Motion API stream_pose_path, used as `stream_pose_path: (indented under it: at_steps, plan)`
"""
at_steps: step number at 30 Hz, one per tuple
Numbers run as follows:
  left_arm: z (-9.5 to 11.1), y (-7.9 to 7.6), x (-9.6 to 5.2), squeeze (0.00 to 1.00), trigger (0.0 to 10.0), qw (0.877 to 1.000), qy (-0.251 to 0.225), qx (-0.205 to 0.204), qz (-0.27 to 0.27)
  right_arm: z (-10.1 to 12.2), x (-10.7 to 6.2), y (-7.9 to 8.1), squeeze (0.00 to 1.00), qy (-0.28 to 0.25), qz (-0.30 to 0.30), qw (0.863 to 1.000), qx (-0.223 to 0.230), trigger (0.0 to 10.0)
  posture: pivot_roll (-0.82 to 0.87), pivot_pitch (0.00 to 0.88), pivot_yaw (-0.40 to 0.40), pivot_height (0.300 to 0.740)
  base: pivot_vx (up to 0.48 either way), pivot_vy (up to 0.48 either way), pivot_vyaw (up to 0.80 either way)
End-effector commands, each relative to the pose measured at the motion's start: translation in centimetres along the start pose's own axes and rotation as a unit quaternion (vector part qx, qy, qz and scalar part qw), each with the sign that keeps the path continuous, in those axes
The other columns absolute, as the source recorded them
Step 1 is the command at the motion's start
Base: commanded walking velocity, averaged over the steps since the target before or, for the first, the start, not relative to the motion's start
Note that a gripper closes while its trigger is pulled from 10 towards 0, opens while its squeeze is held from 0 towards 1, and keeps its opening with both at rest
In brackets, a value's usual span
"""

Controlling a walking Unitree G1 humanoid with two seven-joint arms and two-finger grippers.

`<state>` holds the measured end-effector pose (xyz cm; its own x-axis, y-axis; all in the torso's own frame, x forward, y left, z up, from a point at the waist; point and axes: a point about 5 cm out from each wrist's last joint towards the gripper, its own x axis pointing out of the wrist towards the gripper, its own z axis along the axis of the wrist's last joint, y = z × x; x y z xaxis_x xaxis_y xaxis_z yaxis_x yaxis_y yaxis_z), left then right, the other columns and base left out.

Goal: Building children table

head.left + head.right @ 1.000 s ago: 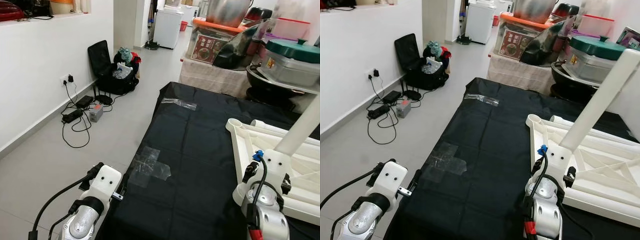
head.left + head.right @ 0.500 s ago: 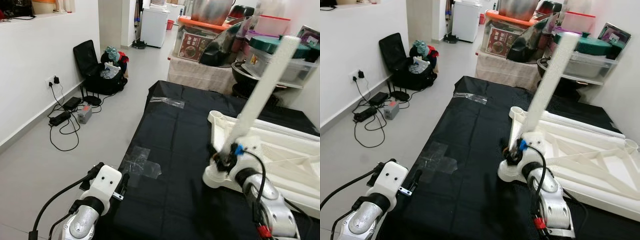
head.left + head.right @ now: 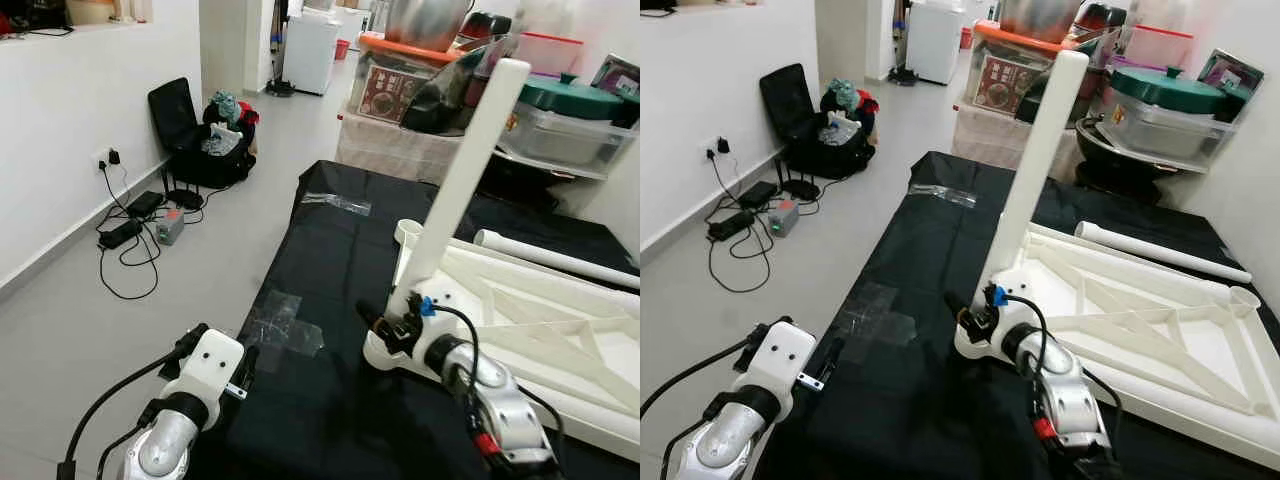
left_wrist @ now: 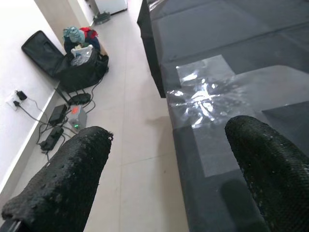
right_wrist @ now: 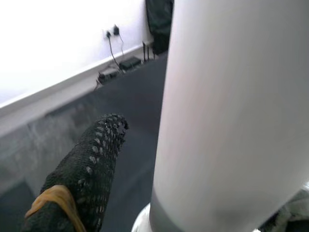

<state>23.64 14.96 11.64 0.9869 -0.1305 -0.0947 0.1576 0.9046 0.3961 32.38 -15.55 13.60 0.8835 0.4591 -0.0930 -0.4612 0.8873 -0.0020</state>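
The white plastic table frame lies upside down on the black-covered worktop, one table leg upright over its near corner socket. It looks stiff, light and smooth; the right gripper sits at that leg's base, a sound low hold, though I cannot tell whether its jaws are clamped. The left gripper hangs idle beside the worktop edge, jaws apart.

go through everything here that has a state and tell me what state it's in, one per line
Tabletop: upside down on the black sheet.
Upright table leg: over a corner socket, not yet in it, tilted slightly.
Loose table leg: lying flat along the tabletop's far edge.
Right gripper: at the upright leg's base; I cannot tell whether its jaws are clamped.
Left gripper: open, holding nothing.
Black bag: open on the floor.
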Motion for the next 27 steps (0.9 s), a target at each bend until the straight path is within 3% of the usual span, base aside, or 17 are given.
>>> stream_pose_path:
  at_steps: [1,6,7,9,10,12,13,27]
  plan:
    - [0.0,-0.3,-0.1,0.0,10.0,1.0,0.004,0.003,-0.005,0.8,0.6,0.5,0.0,-0.021,0.023,0.999,-0.007,10.0,0.14,0.0,-0.194,0.74,0.0,0.0,0.0]
    - [0.1,-0.4,0.0,0.0,10.0,1.0,0.001,0.003,-0.004,2.7,1.5,1.0,0.0,-0.054,0.054,0.997,-0.011,9.8,0.14,0.0,-0.202,0.74,0.0,0.0,0.0]
    - [0.1,-0.5,0.0,0.0,10.0,1.0,0.001,0.002,-0.004,2.8,1.5,1.2,0.0,-0.06,0.064,0.996,-0.011,8.3,0.14,0.0,-0.203,0.74,0.0,0.0,0.0]
    - [0.2,-0.5,0.0,0.0,10.0,1.0,0.001,0.002,-0.004,2.8,1.5,1.4,0.0,-0.063,0.072,0.995,-0.009,8.3,0.14,0.0,-0.203,0.74,0.0,0.0,0.0]
    - [0.2,-0.5,-0.1,0.0,10.0,1.0,0.001,0.001,-0.004,2.6,1.4,1.5,0.0,-0.064,0.075,0.995,-0.008,0.6,0.14,0.0,-0.204,0.74,0.0,0.0,0.0]
    - [0.2,-0.5,-0.1,0.0,10.0,1.0,0.001,0.001,-0.004,2.4,1.4,1.5,0.0,-0.063,0.072,0.995,-0.005,0.6,0.14,0.0,-0.204,0.74,0.0,0.0,0.0]
    - [0.2,-0.5,-0.1,0.0,10.0,1.0,0.001,0.001,-0.004,2.0,1.2,1.4,0.0,-0.06,0.058,0.996,-0.003,0.0,0.14,0.0,-0.203,0.74,0.0,0.0,0.0]
    - [-0.1,-0.5,0.0,0.0,10.0,1.0,0.003,0.0,-0.006,0.2,0.1,0.1,0.0,-0.044,-0.044,0.998,-0.003,0.0,0.12,0.0,-0.193,0.74,0.0,0.0,0.0]
